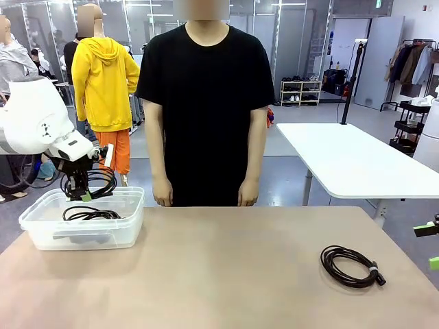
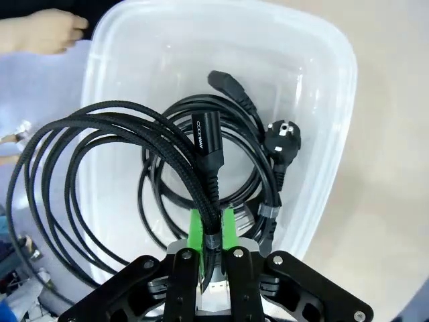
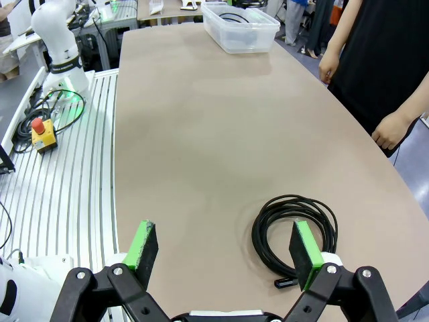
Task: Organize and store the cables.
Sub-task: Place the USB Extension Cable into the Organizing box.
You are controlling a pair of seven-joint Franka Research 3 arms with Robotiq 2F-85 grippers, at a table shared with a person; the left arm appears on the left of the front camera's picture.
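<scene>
My left gripper is shut on a braided black cable coil, which hangs just above the clear plastic bin. Another coiled cable, with a round mains plug, lies inside the bin. A third black coil rests on the table at the right. My right gripper hovers open above the table, close to that coil, with nothing between its green pads. At the right edge of the front view its green pads show.
A person in a black shirt stands at the far edge, hands hanging down. The bin sits at the table's far left corner. A white table stands behind on the right.
</scene>
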